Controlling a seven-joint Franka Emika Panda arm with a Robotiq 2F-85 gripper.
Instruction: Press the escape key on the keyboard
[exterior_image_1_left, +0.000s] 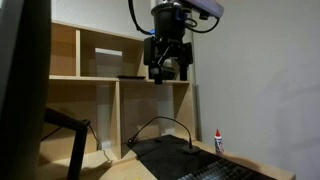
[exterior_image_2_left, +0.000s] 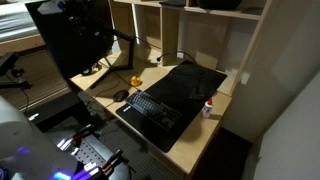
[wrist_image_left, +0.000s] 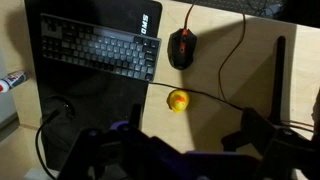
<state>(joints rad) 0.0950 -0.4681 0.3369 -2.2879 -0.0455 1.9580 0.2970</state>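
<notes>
The black keyboard (wrist_image_left: 100, 50) lies on a black desk mat (wrist_image_left: 90, 110) at the upper left of the wrist view. It also shows in an exterior view (exterior_image_2_left: 155, 108), at the mat's near end. My gripper (wrist_image_left: 180, 150) is open and empty, its two dark fingers spread wide at the bottom of the wrist view. It hangs high above the desk, well apart from the keyboard, in front of the wooden shelf (exterior_image_1_left: 167, 62). The single keys can be told apart.
A black mouse (wrist_image_left: 181, 47) with a cable lies right of the keyboard, and a yellow rubber duck (wrist_image_left: 178, 101) sits on the wooden desk below it. A small white bottle (exterior_image_2_left: 209, 108) stands by the mat's edge. A dark monitor (exterior_image_2_left: 75, 40) and wooden shelf compartments (exterior_image_1_left: 100, 60) stand behind.
</notes>
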